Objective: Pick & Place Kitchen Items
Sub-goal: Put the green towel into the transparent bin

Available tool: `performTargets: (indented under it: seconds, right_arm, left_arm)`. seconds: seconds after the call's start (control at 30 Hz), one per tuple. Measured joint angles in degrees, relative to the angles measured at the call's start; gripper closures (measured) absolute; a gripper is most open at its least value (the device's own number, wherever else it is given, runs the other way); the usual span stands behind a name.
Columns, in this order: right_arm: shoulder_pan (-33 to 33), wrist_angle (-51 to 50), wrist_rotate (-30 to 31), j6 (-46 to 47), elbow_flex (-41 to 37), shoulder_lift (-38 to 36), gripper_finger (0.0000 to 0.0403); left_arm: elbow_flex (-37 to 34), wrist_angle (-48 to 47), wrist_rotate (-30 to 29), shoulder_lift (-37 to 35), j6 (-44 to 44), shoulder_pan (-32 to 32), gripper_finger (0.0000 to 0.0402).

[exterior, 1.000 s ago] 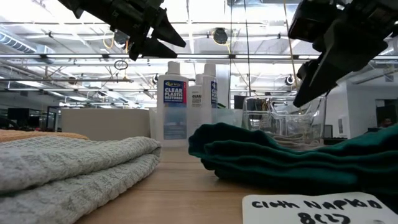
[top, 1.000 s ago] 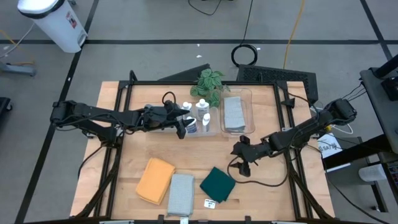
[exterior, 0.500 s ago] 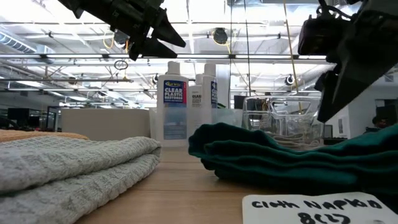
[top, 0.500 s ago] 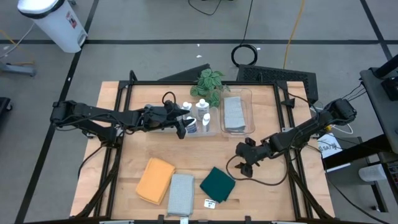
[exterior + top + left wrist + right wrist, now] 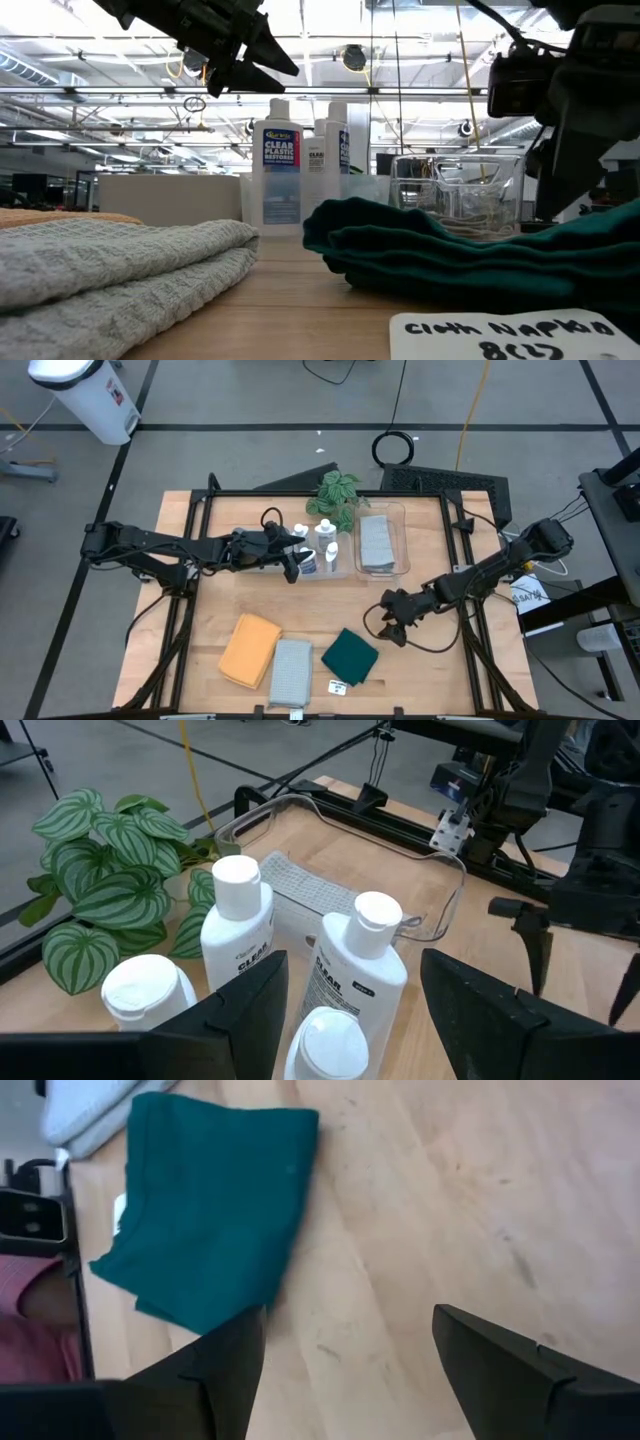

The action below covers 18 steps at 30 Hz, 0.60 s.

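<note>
On the wooden tabletop [image 5: 420, 660], the right hand [image 5: 397, 628] hangs wide open and empty near the dark green cloth [image 5: 350, 656]. It should descend squarely over the folded edge to pinch all layers. The left hand [image 5: 292, 566], open and empty, waits over the white squeeze bottles [image 5: 322, 550].

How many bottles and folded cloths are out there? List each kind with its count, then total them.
White squeeze bottles: 4
Folded cloths: 4, namely the orange cloth, the pale grey-blue cloth, the dark green cloth and the grey cloth lying in the clear bin
Total: 8
</note>
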Motion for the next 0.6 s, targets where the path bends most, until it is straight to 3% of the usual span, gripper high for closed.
performTargets:
  seconds: [0.23,0.6]
  right_arm:
    - [2.66,4.9,0.33,0.2,-0.91,1.63,0.0138]
    - [2.93,21.55,-2.7,2.77,-0.94,14.33,0.0138]
  left_arm:
    - [-0.02,0.0,0.02,0.0,0.0,0.0,0.0167]
    - [0.0,0.21,0.01,0.0,0.0,0.0,0.0167]
